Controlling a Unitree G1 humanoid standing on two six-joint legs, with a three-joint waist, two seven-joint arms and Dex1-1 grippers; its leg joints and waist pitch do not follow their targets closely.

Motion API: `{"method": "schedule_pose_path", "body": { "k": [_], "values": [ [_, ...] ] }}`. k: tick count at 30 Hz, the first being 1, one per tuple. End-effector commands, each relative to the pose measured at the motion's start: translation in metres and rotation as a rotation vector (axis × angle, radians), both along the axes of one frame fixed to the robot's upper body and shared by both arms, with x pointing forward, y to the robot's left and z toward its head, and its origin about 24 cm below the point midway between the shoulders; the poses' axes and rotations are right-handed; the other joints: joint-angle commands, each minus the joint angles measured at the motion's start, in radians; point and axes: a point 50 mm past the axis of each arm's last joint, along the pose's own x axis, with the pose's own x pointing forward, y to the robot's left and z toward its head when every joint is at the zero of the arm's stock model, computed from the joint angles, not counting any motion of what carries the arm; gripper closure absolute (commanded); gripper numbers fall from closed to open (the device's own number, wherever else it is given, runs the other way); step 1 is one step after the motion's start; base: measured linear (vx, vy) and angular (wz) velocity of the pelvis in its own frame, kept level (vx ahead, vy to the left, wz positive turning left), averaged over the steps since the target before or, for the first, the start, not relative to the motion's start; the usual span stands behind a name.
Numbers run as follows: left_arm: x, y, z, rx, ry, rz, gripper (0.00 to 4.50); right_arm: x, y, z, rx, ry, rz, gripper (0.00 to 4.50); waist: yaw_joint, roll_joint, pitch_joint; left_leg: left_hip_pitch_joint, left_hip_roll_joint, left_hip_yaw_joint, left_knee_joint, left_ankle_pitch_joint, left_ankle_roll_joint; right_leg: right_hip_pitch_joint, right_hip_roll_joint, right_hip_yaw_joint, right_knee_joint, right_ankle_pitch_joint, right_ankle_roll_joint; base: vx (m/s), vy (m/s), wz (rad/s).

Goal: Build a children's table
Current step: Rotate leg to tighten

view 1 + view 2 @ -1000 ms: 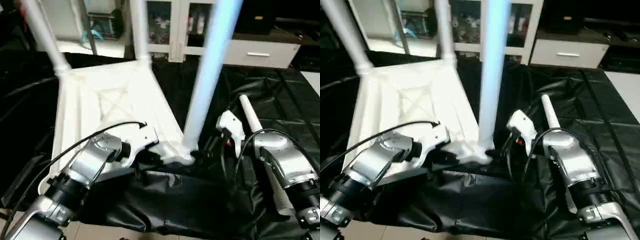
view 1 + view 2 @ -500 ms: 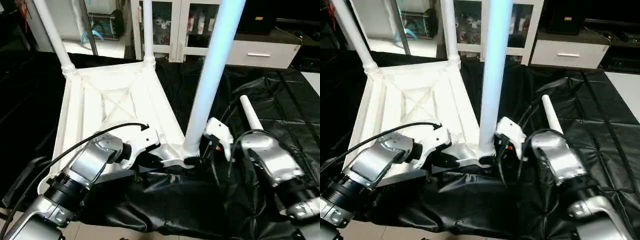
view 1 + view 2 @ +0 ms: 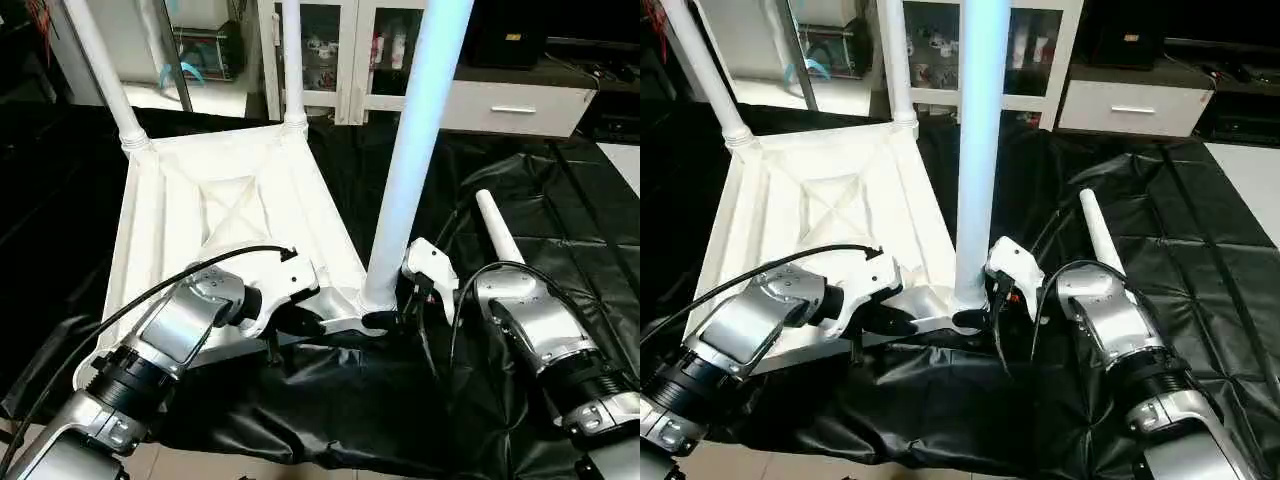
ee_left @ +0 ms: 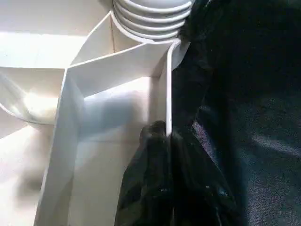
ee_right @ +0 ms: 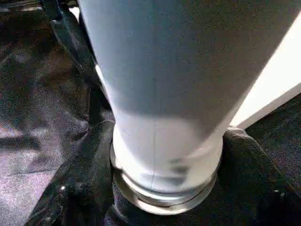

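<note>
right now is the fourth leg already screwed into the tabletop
No, the fourth leg lies on the black sheet beside the tabletop.

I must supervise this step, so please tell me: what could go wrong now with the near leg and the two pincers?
1. The right pincer straddles the base of the near leg; a skewed squeeze might tilt the tall leg in its socket.
2. The left pincer pinches only the thin wall of the tabletop; it could slip.
3. The loose fourth leg lies beside the right forearm, which could knock it.

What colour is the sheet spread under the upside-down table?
Black and glossy. The sheet shows best in the right eye view, beneath the tabletop.
</note>
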Motion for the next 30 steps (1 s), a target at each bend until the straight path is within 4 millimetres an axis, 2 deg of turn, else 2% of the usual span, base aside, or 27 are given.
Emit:
{"method": "schedule_pose_path", "body": {
  "k": [1,4,8,12,14,16,17,18,20,23,24,25,26,28,30],
  "values": [
    [-0.019,-0.008,-0.024,0.041,0.13,-0.073,4.5,0.006,-0.001,0.009,0.009,-0.036,-0.015,1.78,-0.003,-0.008,-0.054,0.003,0.059,-0.026,-0.073,-0.184,0.062,0.047,-0.057,0.044,-0.055,-0.236,-0.261,0.0,0.0,0.0],
    [-0.018,-0.008,-0.024,0.035,0.131,-0.067,4.5,0.006,-0.001,0.008,0.031,-0.021,-0.019,1.78,-0.003,-0.008,-0.054,0.004,0.059,-0.025,-0.072,-0.181,0.066,0.047,-0.058,0.044,-0.055,-0.228,-0.266,0.0,0.0,0.0],
    [-0.012,-0.012,-0.025,0.002,0.114,-0.002,4.5,0.011,0.0,0.005,0.153,-0.011,-0.14,1.78,-0.006,-0.008,-0.053,0.002,0.057,-0.025,-0.072,-0.198,0.06,0.047,-0.058,0.044,-0.058,-0.254,-0.265,0.0,0.0,0.0],
    [0.001,-0.02,-0.027,-0.05,0.073,0.133,4.5,0.014,0.005,-0.007,0.247,-0.01,-0.291,1.8,-0.016,-0.008,-0.048,0.005,0.056,-0.029,-0.075,-0.261,0.032,0.042,-0.061,0.041,-0.072,-0.357,-0.232,0.0,0.0,0.0],
    [0.008,-0.023,-0.028,-0.07,0.047,0.205,4.5,0.014,0.01,-0.012,0.268,-0.018,-0.345,1.8,-0.022,-0.016,-0.048,0.002,0.054,-0.029,-0.075,-0.277,0.032,0.041,-0.06,0.04,-0.078,-0.399,-0.211,0.0,0.0,0.0],
    [0.018,-0.026,-0.028,-0.09,0.011,0.313,4.5,0.015,0.018,-0.017,0.308,-0.031,-0.431,1.8,-0.022,-0.013,-0.048,0.007,0.054,-0.031,-0.076,-0.289,0.031,0.037,-0.061,0.039,-0.082,-0.426,-0.198,0.0,0.0,0.0],
    [0.025,-0.029,-0.028,-0.097,-0.009,0.383,4.5,0.016,0.026,-0.018,0.334,-0.049,-0.496,1.8,-0.024,-0.018,-0.047,0.005,0.053,-0.029,-0.075,-0.285,0.033,0.036,-0.059,0.04,-0.083,-0.427,-0.194,0.0,0.0,0.0],
    [0.029,-0.03,-0.028,-0.1,-0.028,0.437,4.5,0.017,0.032,-0.019,0.349,-0.068,-0.548,1.8,-0.023,-0.013,-0.047,0.009,0.053,-0.031,-0.076,-0.29,0.025,0.031,-0.062,0.039,-0.086,-0.445,-0.187,0.0,0.0,0.0],
    [0.035,-0.031,-0.028,-0.098,-0.06,0.494,4.5,0.019,0.038,-0.02,0.357,-0.099,-0.608,1.8,-0.024,-0.014,-0.048,0.006,0.052,-0.033,-0.079,-0.292,0.021,0.032,-0.059,0.037,-0.088,-0.453,-0.173,0.0,0.0,0.0],
    [0.049,-0.036,-0.026,-0.109,-0.168,0.662,4.5,0.026,0.053,-0.021,0.348,-0.166,-0.882,1.81,-0.026,-0.013,-0.048,0.004,0.05,-0.033,-0.08,-0.292,0.02,0.029,-0.059,0.038,-0.09,-0.441,-0.165,0.0,0.0,0.0],
    [0.053,-0.039,-0.027,-0.116,-0.196,0.707,4.5,0.027,0.06,-0.023,0.332,-0.162,-0.965,1.81,-0.026,-0.004,-0.049,0.008,0.049,-0.033,-0.082,-0.295,0.01,0.026,-0.058,0.038,-0.09,-0.442,-0.16,0.0,0.0,0.0],
    [0.054,-0.042,-0.027,-0.12,-0.219,0.736,4.5,0.027,0.067,-0.026,0.301,-0.162,-1.015,1.81,-0.029,-0.007,-0.048,0.011,0.048,-0.031,-0.081,-0.31,0.007,0.022,-0.056,0.038,-0.093,-0.445,-0.16,0.0,0.0,0.0],
    [0.054,-0.042,-0.027,-0.12,-0.219,0.736,4.5,0.027,0.068,-0.026,0.301,-0.162,-1.016,1.81,-0.028,-0.009,-0.048,0.011,0.047,-0.032,-0.082,-0.313,0.007,0.023,-0.056,0.037,-0.094,-0.449,-0.157,0.0,0.0,0.0],
    [0.056,-0.045,-0.028,-0.128,-0.235,0.768,4.5,0.027,0.076,-0.027,0.279,-0.167,-1.049,1.81,-0.02,-0.006,-0.05,0.016,0.047,-0.028,-0.08,-0.311,0.025,0.02,-0.057,0.041,-0.094,-0.43,-0.154,0.0,0.0,0.0],
    [0.057,-0.046,-0.027,-0.135,-0.247,0.786,4.5,0.025,0.084,-0.025,0.275,-0.187,-1.028,1.81,-0.02,-0.005,-0.051,0.007,0.048,-0.027,-0.082,-0.276,0.035,0.027,-0.057,0.043,-0.087,-0.378,-0.163,0.0,0.0,0.0]
  ]
}}
